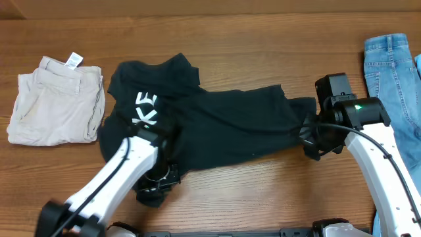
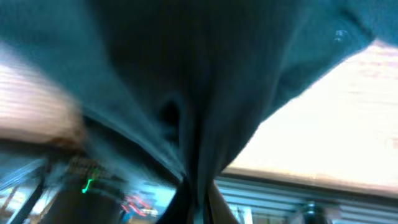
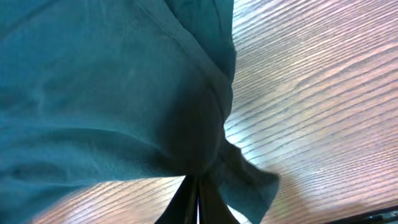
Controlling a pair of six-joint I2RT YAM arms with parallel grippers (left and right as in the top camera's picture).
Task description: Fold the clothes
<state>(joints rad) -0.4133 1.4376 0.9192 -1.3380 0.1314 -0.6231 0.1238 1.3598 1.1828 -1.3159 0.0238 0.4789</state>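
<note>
Wooden table (image 1: 263, 197); left gripper (image 1: 158, 180), right gripper (image 1: 308, 133) pinching T-shirt (image 1: 223, 125)

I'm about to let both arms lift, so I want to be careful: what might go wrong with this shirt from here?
The left gripper and right gripper each pinch only a small bunch of the T-shirt; it may slip out. The T-shirt lies crumpled, so a fold could trap wrinkles. The beige shorts lie close and might get dragged.
</note>
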